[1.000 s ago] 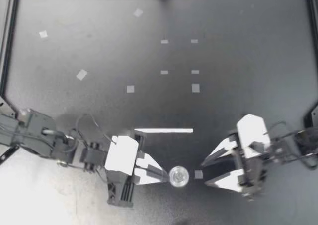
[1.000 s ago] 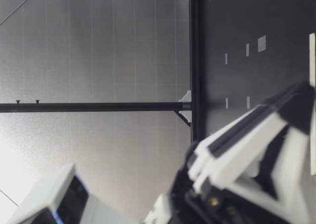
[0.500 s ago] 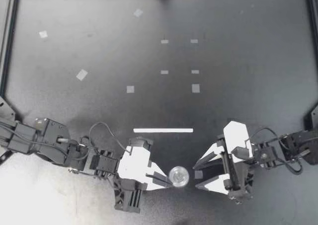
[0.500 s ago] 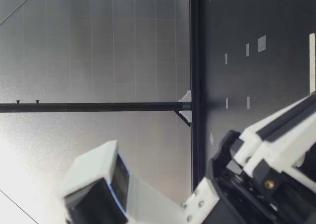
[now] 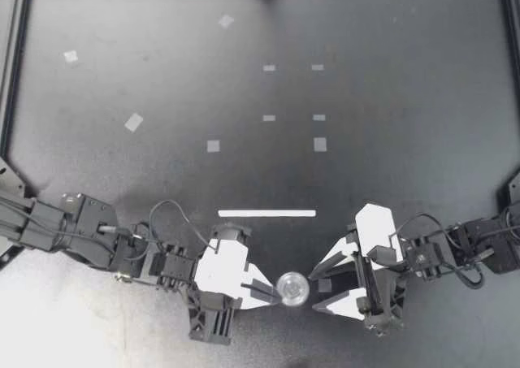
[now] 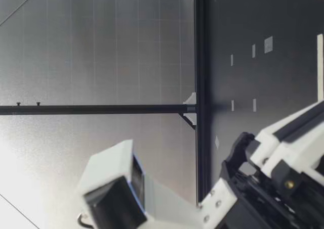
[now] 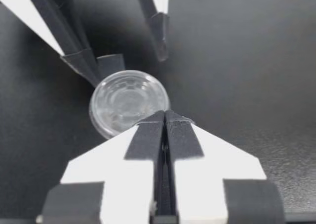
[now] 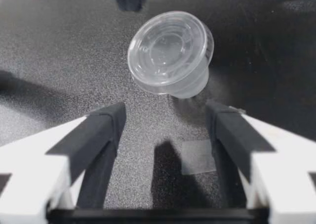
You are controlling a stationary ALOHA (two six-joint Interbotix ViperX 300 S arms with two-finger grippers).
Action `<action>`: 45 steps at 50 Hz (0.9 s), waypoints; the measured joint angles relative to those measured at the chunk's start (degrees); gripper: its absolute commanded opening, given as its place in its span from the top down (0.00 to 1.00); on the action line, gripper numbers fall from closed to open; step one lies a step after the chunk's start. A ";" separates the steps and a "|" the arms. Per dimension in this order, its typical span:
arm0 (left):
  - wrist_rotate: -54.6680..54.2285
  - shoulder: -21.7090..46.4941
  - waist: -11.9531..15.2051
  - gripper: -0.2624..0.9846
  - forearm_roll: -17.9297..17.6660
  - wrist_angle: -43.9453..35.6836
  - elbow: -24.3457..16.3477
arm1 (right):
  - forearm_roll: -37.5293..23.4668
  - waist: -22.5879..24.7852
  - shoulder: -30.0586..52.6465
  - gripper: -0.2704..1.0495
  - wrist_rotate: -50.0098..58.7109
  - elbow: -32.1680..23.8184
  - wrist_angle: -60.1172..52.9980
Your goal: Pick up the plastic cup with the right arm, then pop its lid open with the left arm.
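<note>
One small clear plastic cup (image 5: 292, 288) stands centre: left end effector (image 5: 272, 289) closed against it, right end effector (image 5: 314, 293), open, has edged closer.

You see that the left gripper (image 5: 274, 291) is built from white angular plates on a black frame. Its fingers (image 7: 148, 135) are narrow black wedges with white backs. Behind it there is a black ribbed block, then dark rounded joints, and a thin black cable (image 5: 168, 203) makes a loop. The right gripper (image 5: 315, 291) has the same white plates and black fingers (image 8: 101, 135), with black cables (image 5: 422, 216) curling behind it. In the low view, small bright screws (image 6: 217, 204) sit on a white housing and one brass-coloured screw (image 6: 289, 184) on a black part.
</note>
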 measured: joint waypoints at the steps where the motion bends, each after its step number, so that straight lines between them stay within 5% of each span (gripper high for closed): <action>1: 0.09 0.00 0.00 0.79 0.00 0.00 0.00 | 0.00 0.00 0.00 0.31 0.09 -0.09 -0.09; 45: 1.49 2.55 1.23 0.79 0.00 -0.09 -0.79 | 0.00 0.00 1.32 0.31 0.09 -2.55 0.35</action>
